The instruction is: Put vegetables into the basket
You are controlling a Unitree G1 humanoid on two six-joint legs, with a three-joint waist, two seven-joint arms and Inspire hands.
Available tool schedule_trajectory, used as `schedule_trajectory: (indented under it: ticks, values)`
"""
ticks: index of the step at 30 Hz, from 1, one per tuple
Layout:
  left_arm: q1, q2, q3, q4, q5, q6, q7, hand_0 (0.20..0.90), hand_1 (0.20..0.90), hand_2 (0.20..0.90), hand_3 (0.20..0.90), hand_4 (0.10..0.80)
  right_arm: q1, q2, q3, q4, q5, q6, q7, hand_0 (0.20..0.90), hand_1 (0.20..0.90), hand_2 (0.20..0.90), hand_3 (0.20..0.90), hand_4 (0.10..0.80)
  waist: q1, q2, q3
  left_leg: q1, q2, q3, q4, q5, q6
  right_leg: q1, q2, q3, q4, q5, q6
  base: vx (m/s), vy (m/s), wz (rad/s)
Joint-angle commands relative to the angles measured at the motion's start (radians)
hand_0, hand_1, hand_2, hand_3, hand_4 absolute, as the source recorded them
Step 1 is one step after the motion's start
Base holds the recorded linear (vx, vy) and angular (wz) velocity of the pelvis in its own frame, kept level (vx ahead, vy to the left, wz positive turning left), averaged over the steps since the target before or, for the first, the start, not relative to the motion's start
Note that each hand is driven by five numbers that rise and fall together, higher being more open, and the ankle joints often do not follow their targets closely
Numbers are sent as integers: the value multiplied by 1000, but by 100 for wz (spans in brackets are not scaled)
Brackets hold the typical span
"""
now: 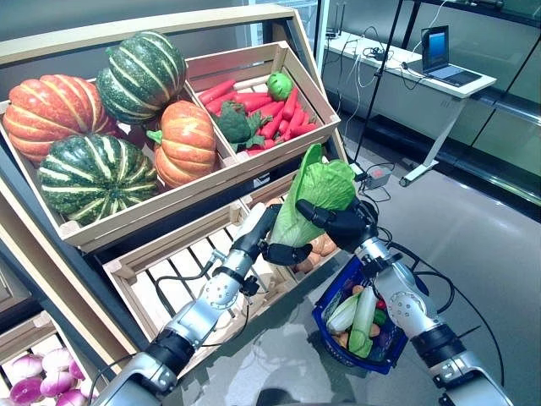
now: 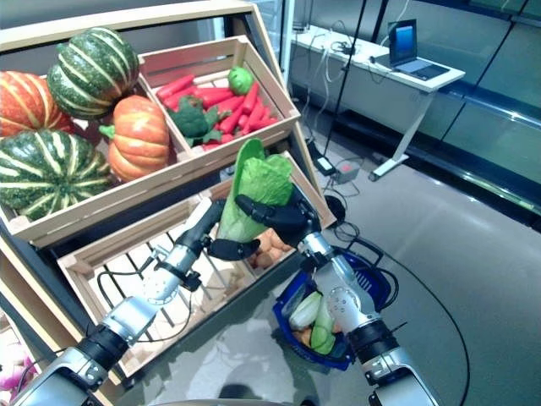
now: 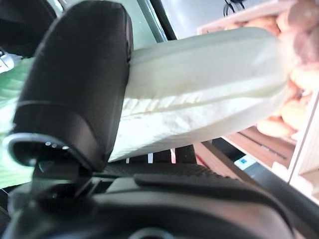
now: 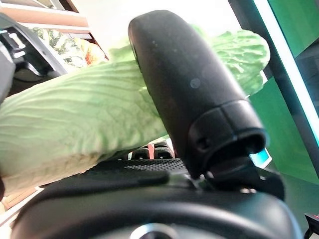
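One napa cabbage (image 1: 314,196) is held upright in the air: the left hand (image 1: 283,250) curls round its pale stalk end, the right hand (image 1: 345,222) is still open at its green leaves. The blue basket (image 1: 325,326), holding vegetables, stands below the right forearm.

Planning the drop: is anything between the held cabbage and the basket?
Nothing visible blocks it. The left hand grips the cabbage above and to the left of the blue basket, which already holds vegetables.

Silver-grey jointed arms end in a dark left hand (image 1: 283,251) and right hand (image 1: 351,224).
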Motion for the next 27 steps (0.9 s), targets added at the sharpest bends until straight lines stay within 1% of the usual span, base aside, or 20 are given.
schedule_trajectory:
  ticks: [1,2,3,4,5,11,19,23,26,27]
  values:
    - [-85,-26,-172,-50,18,-84,-103,300,300,300,300,400,-288,140,-51,-162,113,-169,149,900,900,900,900,800,-1,-7,-65,-75,11,-15,1,-29,7,9,-68,28,12,-33,34,0,0,0]
    - [-84,-29,-174,-46,11,-81,-105,300,300,300,300,400,-292,143,-53,-167,119,-166,148,900,900,900,900,800,-1,-7,-65,-75,11,-16,1,-29,8,9,-68,29,11,-34,34,0,0,0]
    - [-84,-32,-174,-42,6,-81,-107,300,300,300,300,400,-294,146,-55,-169,124,-163,152,691,691,691,691,660,-1,-8,-65,-75,11,-15,1,-29,8,9,-68,30,12,-34,34,0,0,0]
    - [-83,-34,-172,-40,3,-80,-110,300,300,300,300,400,-292,148,-57,-171,128,-160,155,441,441,441,441,494,-1,-8,-65,-75,11,-16,1,-30,8,8,-68,31,11,-33,34,0,0,0]
    - [-81,-35,-170,-41,3,-78,-112,300,300,300,300,400,-289,149,-58,-171,136,-157,162,300,300,300,300,400,-1,-8,-66,-75,11,-15,1,-30,8,8,-68,31,11,-33,34,0,0,0]
    - [-78,-39,-166,-46,9,-69,-122,300,300,300,300,400,-283,153,-60,-167,154,-158,192,300,300,300,300,400,1,-9,-69,-77,11,-16,1,-30,10,7,-68,29,9,-34,34,0,0,0]
    - [-79,-41,-160,-36,10,-66,-122,300,300,300,300,400,-282,157,-68,-171,146,-140,180,300,300,300,300,400,-1,-10,-72,-78,13,-13,1,-30,9,6,-67,33,8,-34,34,0,0,0]
    - [-78,-41,-158,-32,13,-66,-124,300,300,300,300,400,-282,156,-71,-165,150,-147,180,300,300,300,300,400,-1,-10,-73,-78,13,-14,1,-31,8,7,-66,33,6,-34,34,0,0,0]
    - [-78,-40,-156,-30,27,-49,-97,300,300,300,300,400,-285,155,-71,-166,134,-141,174,300,300,300,300,400,-2,-11,-72,-79,15,-11,1,-29,8,5,-67,34,7,-32,34,0,0,0]
    - [-77,-41,-152,-21,30,-32,-86,900,900,900,900,800,-287,150,-69,-162,120,-139,171,300,300,300,300,400,-4,-12,-71,-78,16,-9,1,-29,7,5,-66,35,7,-31,35,0,0,0]
